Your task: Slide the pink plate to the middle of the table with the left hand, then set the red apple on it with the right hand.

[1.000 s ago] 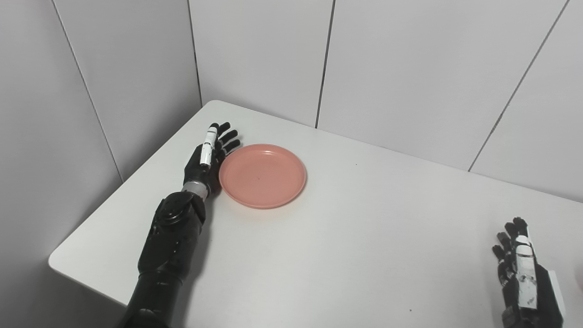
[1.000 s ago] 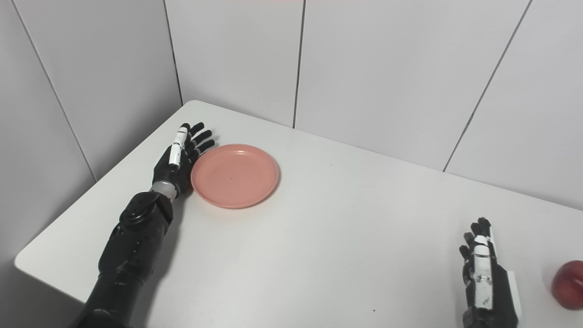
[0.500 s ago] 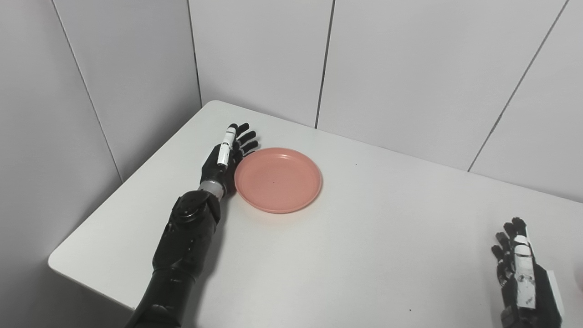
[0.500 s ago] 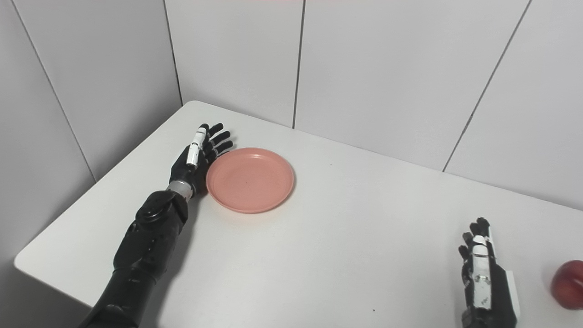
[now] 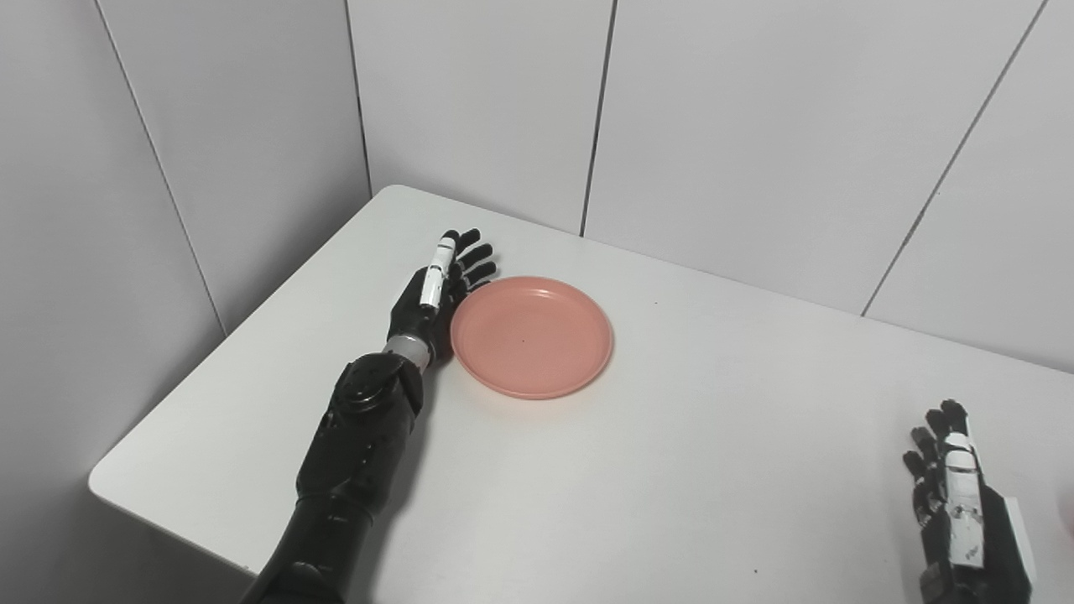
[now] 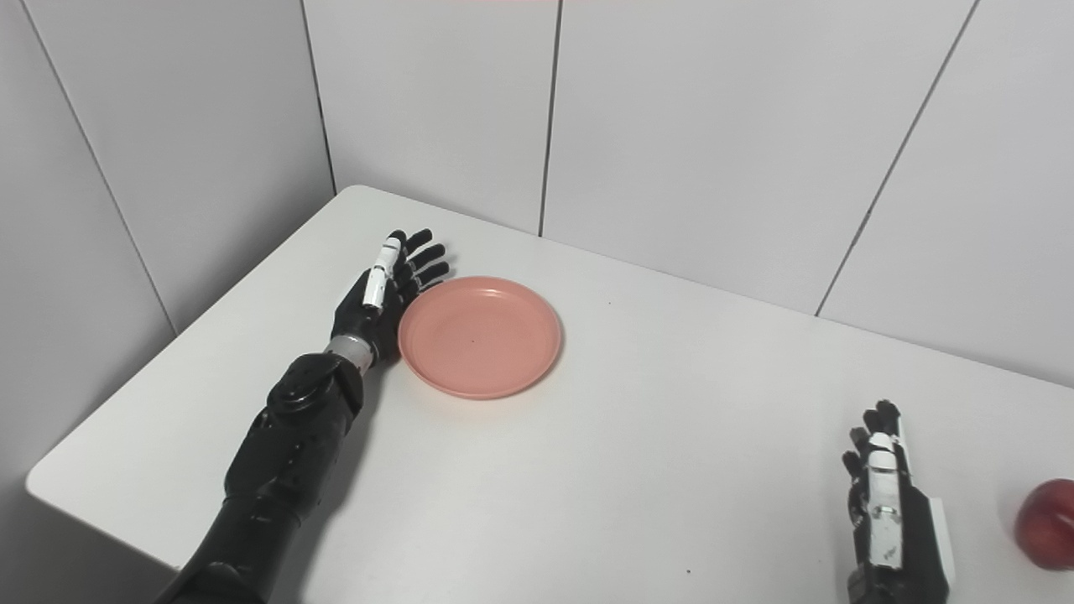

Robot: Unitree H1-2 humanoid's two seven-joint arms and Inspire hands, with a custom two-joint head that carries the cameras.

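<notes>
Sideways, left hand (image 5: pixel 432 295) against pink plate (image 5: pixel 532 336).

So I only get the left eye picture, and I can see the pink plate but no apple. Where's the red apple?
Observer: The right eye view shows the red apple. It sits on the table at the picture's right edge, just beyond the right hand.
Operator: Is the hand touching it?
Observer: No. In that view, bare table shows between them. The right hand is open and holds nothing.
</notes>
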